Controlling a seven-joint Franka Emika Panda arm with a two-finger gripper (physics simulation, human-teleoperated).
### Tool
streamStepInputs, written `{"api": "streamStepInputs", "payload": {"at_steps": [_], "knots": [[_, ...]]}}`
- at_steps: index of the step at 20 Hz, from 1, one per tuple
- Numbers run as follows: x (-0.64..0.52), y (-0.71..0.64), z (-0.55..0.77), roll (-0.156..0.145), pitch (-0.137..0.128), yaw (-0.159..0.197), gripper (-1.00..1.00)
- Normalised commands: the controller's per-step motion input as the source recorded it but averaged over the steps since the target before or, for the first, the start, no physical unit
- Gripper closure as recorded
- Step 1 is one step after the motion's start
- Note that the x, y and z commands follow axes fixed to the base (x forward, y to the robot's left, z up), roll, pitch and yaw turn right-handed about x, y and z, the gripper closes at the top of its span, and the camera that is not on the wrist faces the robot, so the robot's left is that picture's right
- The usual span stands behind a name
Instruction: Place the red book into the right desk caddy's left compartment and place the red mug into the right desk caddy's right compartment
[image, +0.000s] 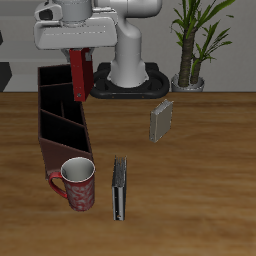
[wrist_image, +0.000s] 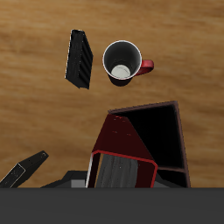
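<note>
Above the right desk caddy, the gripper pinches the red book upright, not yet lowered into a compartment. Beside the caddy's near end, the red mug waits on the table.

Dark-red book, maroon-brown caddy, red mug with white floral pattern, wood-brown table.

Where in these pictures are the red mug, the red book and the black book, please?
red mug (image: 78, 187): exterior view, on its patterned side.
red book (image: 79, 72): exterior view, on its cover, below the gripper.
black book (wrist_image: 79, 59): wrist view, on its dark cover.
</note>
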Motion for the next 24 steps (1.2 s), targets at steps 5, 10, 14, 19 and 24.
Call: {"api": "streamStepInputs", "payload": {"at_steps": [5, 10, 14, 19, 24], "knots": [[-0.02, -0.29, 0.02, -0.002, -0.005, -0.012, 1.00], [0.04, -0.29, -0.02, 0.018, 0.003, -0.046, 1.00], [0.06, -0.21, -0.07, -0.007, -0.015, 0.017, 1.00], [0.06, -0.23, -0.11, -0.030, 0.000, -0.012, 1.00], [0.08, -0.11, -0.22, -0.022, 0.013, 0.007, 1.00]]}}
